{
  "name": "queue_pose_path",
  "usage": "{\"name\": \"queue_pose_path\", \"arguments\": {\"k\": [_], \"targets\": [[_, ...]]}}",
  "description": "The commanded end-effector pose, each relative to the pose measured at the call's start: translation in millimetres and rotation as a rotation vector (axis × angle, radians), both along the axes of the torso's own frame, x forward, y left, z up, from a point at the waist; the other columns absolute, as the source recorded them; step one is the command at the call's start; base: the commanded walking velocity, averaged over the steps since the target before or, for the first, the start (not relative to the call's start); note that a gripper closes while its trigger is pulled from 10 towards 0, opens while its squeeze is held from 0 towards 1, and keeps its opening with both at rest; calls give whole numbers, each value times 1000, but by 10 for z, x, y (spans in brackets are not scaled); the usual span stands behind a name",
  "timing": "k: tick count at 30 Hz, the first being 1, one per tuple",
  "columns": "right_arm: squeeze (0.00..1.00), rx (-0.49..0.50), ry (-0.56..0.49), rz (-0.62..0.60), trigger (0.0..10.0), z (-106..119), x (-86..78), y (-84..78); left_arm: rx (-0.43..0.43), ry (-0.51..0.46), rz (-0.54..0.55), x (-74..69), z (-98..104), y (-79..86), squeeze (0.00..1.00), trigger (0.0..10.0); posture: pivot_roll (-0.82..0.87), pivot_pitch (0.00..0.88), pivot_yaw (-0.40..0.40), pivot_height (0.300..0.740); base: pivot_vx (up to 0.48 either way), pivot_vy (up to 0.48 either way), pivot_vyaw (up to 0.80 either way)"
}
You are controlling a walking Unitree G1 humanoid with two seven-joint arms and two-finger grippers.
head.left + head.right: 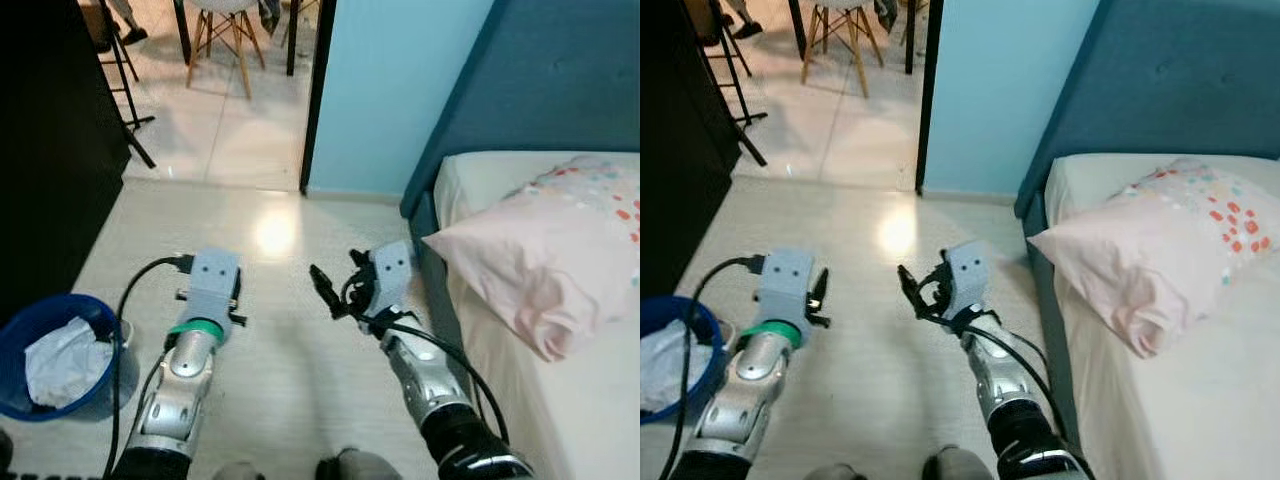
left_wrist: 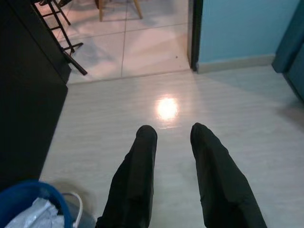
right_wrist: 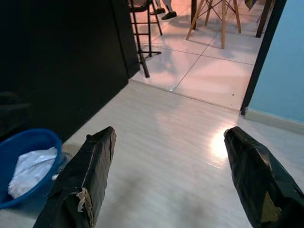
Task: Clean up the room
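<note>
Both silver arms reach out low over the pale wooden floor (image 1: pixel 290 350), and each pincer is released and carries nothing: the left pincer (image 2: pixel 173 137) has its two black fingers a modest gap apart in its wrist view, and the right pincer (image 3: pixel 168 156) is spread wide, its black fingers (image 1: pixel 322 285) angled toward the robot's left in the head view. Outward from the left pincer, the round blue plastic bin (image 1: pixel 40 320) holding crumpled white paper (image 1: pixel 65 360) sits on the floor just beside that arm, against the dark cabinet (image 1: pixel 45 150). Outward from the right pincer, the pale pink pillow with coloured dots (image 1: pixel 545 265) lies on the white-sheeted bed (image 1: pixel 560 400) near that arm, its corner hanging toward the bed's edge. No loose item lies on the floor between the pincers, so the step in hand looks like a search for what to tidy next. To do it well, the robot should likely turn slowly, keep both arms tucked clear of the teal padded bed frame (image 1: pixel 470 120), and keep the bin within reach.
</note>
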State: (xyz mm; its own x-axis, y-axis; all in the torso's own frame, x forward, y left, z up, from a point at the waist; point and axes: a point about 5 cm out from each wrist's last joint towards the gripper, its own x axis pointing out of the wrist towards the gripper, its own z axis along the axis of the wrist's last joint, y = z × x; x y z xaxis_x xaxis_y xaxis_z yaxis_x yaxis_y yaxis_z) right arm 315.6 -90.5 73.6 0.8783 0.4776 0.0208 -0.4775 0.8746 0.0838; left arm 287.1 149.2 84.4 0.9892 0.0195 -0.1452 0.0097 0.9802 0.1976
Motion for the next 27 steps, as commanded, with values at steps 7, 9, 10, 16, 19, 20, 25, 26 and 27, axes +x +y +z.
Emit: {"name": "queue_pose_path", "arguments": {"k": [7, 9, 10, 16, 19, 20, 25, 26, 27], "targets": [[0, -19, 32, -60, 10000, -61, 20, -126, 37, -6, -45, 3, -30, -85, 0, 10000, 37, 41, -24, 740, 480, 0, 0], [0, -23, 34, -70, 10000, -67, 22, -144, 73, -13, -67, 2, -34, -94, 0, 10000, 37, 32, -20, 740, 480, 0, 0], [0, -26, 34, -77, 10000, -71, 22, -156, 98, -17, -83, 0, -39, -100, 0, 10000, 38, 31, -19, 740, 480, 0, 0], [0, -39, 39, -149, 10000, -127, 7, -260, 278, -54, -250, -19, -49, -111, 0, 10000, 40, 0, 60, 740, 480, 0, 0], [0, -25, 37, -187, 10000, -137, 2, -278, 305, -60, -307, 7, -26, -94, 0, 10000, 30, 0, 86, 740, 480, 0, 0], [0, -18, 37, -205, 10000, -139, 0, -285, 308, -65, -321, 31, -8, -86, 0, 10000, 27, 0, 90, 740, 480, 0, 0], [0, -29, 16, -254, 10000, -141, -26, -357, 286, -94, -341, 197, 95, -121, 0, 10000, -14, 0, 116, 740, 480, 0, 0], [0, -47, 6, -261, 10000, -143, -35, -394, 273, -103, -343, 237, 118, -151, 0, 10000, -18, 0, 116, 740, 480, 0, 0], [0, -62, -3, -269, 10000, -136, -39, -439, 265, -112, -349, 257, 134, -181, 0, 10000, -33, 0, 111, 740, 480, 0, 0]]}}
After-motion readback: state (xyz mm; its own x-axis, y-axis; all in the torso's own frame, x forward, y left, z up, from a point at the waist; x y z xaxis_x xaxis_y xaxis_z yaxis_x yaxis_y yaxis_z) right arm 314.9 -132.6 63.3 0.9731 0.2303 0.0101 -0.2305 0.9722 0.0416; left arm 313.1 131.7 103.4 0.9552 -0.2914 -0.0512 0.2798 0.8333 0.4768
